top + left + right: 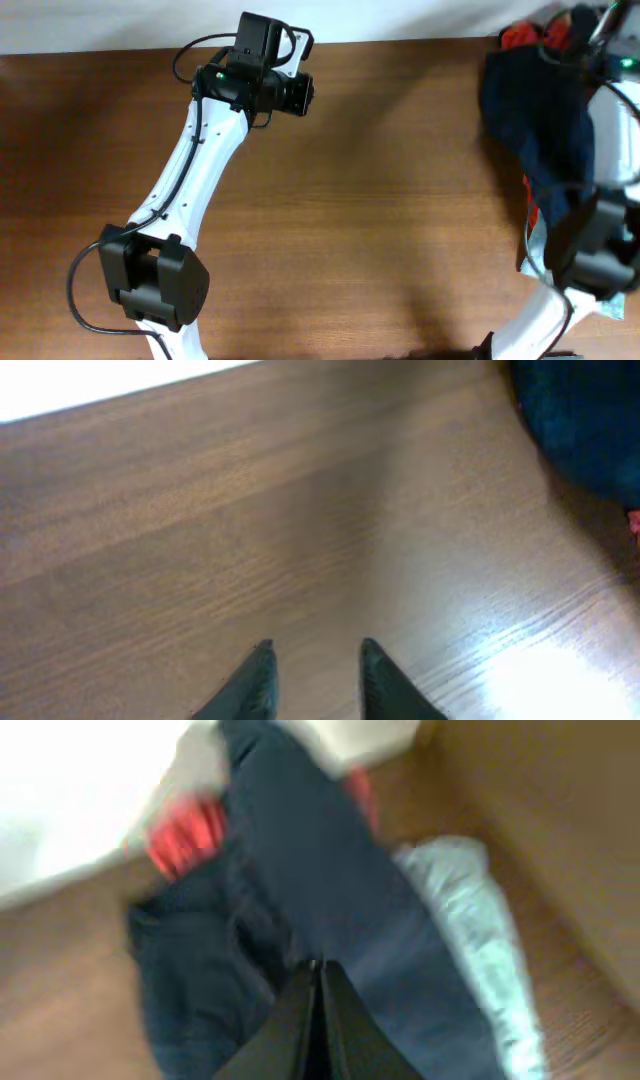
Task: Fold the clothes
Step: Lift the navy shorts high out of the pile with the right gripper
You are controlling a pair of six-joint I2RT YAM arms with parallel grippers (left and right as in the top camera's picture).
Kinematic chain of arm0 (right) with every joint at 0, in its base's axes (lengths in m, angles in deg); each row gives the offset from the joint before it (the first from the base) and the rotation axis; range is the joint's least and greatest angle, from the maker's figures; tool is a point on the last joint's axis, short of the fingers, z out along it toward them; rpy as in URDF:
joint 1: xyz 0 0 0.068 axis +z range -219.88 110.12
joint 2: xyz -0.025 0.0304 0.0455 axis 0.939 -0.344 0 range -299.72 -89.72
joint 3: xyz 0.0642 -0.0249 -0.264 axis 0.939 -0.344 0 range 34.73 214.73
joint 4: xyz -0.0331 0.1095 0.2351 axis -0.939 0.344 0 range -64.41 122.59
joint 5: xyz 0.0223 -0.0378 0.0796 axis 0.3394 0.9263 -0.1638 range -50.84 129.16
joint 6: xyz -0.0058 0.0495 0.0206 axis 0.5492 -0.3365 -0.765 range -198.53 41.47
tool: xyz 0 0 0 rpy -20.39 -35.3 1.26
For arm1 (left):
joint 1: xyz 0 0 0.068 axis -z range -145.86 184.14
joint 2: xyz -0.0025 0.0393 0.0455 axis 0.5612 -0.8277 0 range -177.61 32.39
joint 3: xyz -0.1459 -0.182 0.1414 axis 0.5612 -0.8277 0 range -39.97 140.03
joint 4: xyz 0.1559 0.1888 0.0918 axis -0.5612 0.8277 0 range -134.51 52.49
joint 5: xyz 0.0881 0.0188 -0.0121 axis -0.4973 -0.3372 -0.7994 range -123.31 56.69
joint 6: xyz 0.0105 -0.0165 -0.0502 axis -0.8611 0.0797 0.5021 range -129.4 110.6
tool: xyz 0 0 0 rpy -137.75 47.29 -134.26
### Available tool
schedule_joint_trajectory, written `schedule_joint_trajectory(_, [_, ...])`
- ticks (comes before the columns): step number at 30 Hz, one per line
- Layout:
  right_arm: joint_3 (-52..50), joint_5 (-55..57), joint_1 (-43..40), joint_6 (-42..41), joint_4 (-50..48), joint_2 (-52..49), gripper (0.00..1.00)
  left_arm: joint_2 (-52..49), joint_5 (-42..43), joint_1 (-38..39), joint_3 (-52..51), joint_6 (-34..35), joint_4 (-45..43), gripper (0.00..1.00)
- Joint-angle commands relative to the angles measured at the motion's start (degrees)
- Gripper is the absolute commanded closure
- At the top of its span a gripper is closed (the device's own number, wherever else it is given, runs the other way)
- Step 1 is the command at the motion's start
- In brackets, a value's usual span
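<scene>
Shorts [535, 110] pinched in the closed jaws of the right gripper [320, 967] (left gripper [317, 646] part-open, empty) may drag the tangled red garment [185, 830] along.

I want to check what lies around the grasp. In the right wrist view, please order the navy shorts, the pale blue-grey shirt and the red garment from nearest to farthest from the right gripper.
1. navy shorts: the right gripper has its jaws shut on them.
2. pale blue-grey shirt: beside the shorts, on the picture's right.
3. red garment: farthest, upper left, behind the shorts.
</scene>
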Motion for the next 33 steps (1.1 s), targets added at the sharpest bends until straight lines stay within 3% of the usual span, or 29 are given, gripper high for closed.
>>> schedule_joint_trajectory(1, [2.5, 0.5, 2.4, 0.1, 0.9, 9.7, 0.96, -0.1, -0.3, -0.3, 0.8, -0.3, -1.8, 0.78])
schedule_joint_trajectory(12, [2.6, -4.1, 8.2, 1.3, 6.1, 19.9, 0.96, -0.1, -0.3, -0.4, 0.8, 0.0, -3.0, 0.78])
schedule_joint_trajectory(18, [3.3, -7.7, 14.1, 1.3, 6.8, 26.9, 0.96, -0.1, 4.5, -2.5, 0.8, 4.8, -3.9, 0.78])
schedule_joint_trajectory(23, [5.1, -11.3, 21.0, 1.2, 7.6, 32.2, 0.96, -0.1, 11.2, -6.5, 0.6, 4.8, -3.1, 0.78])
schedule_joint_trajectory(33, [15.4, -11.2, 39.5, 1.2, 10.7, 34.9, 0.96, -0.1, 13.3, -14.7, -0.3, 4.7, 0.5, 0.79])
